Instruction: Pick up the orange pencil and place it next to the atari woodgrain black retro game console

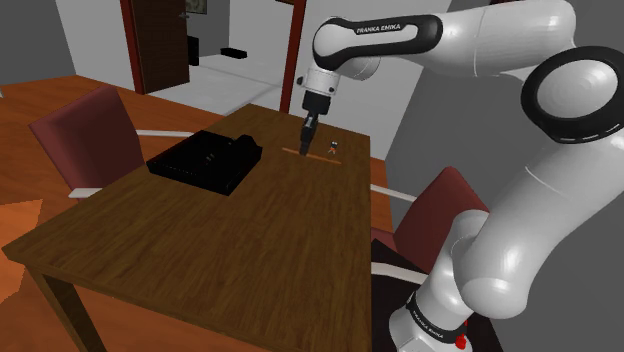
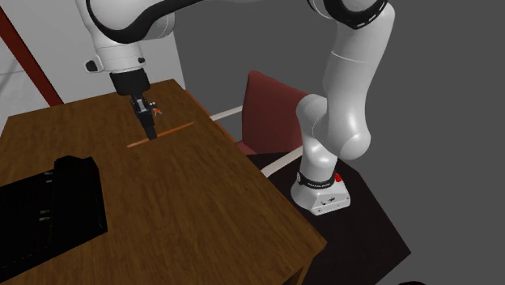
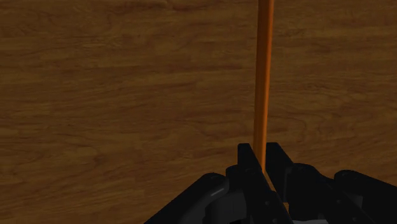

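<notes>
The grasp is the step in hand. The black fingers (image 3: 247, 159) are clamped on the thin orange pencil (image 3: 262, 76), one on each side of its shaft. The pencil runs straight out ahead of them and seems to lie flat on the brown wooden worktop (image 1: 200, 245). The next move, I judge, is a clean lift, then a carry to the flat black boxy game console (image 1: 205, 160), which sits well away to one side of the fingers.
</notes>
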`<state>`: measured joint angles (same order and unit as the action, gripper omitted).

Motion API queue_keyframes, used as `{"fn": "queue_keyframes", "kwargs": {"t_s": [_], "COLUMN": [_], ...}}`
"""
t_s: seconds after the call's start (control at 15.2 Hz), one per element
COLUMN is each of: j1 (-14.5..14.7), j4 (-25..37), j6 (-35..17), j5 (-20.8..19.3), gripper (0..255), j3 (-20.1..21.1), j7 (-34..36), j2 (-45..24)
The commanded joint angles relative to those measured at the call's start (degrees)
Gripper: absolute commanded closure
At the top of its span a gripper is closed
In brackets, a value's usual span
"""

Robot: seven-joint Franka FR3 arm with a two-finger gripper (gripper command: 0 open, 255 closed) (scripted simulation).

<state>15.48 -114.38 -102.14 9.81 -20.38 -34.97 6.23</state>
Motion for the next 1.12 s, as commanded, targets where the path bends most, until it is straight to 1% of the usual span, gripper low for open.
{"fn": "queue_keyframes", "kwargs": {"t_s": [0.0, 1.06], "j1": [-0.06, -0.02], "j4": [-1.23, -9.65], "j6": [-1.35, -12.98], "j5": [0.08, 2.24], "gripper": [255, 255], "j3": [-0.09, -0.35], "j7": [-0.42, -3.73], "j2": [-0.17, -3.99]}}
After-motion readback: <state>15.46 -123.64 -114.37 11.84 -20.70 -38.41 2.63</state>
